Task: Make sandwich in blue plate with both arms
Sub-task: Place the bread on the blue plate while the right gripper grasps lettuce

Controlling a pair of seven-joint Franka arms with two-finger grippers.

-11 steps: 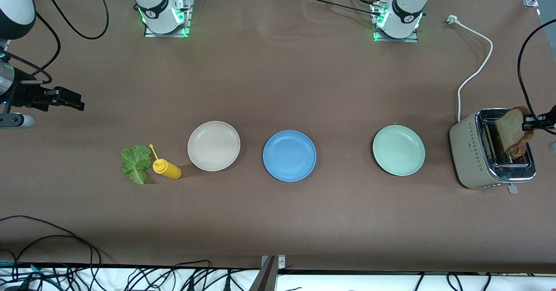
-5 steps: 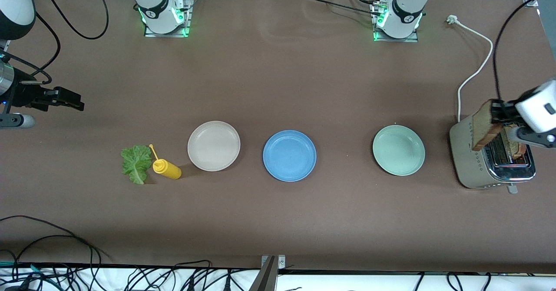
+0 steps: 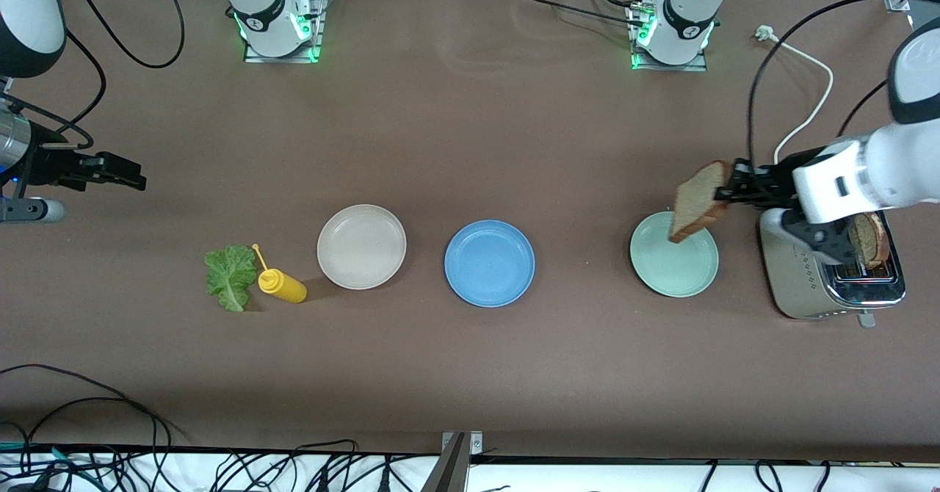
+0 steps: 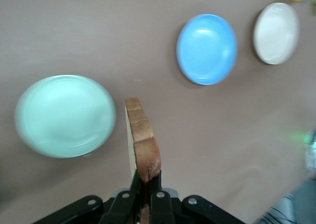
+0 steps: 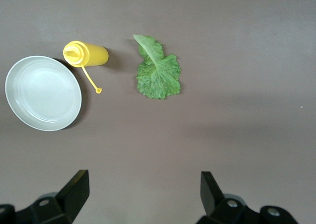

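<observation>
Even overhead light, soft short shadows under plates. Left wrist view motion-blurred: round pale green plate [image 4: 65, 115] smeared. Glossy glare on round matte blue plate [image 4: 206, 49]. Front view sharp.

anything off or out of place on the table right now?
Two things: the yellow plastic squeeze bottle lies tipped on its side beside the ruffled green lettuce leaf, cap hanging open, nothing visibly spilled. The white toaster cord is unplugged, with a brown toast slice in the silver toaster.

Both arms: white glossy shells, black joint bands, black cables looped alongside. Bases lit green, each with a small red cap. Left end effector [image 3: 734, 183] and right end effector [image 3: 128, 176] black.
</observation>
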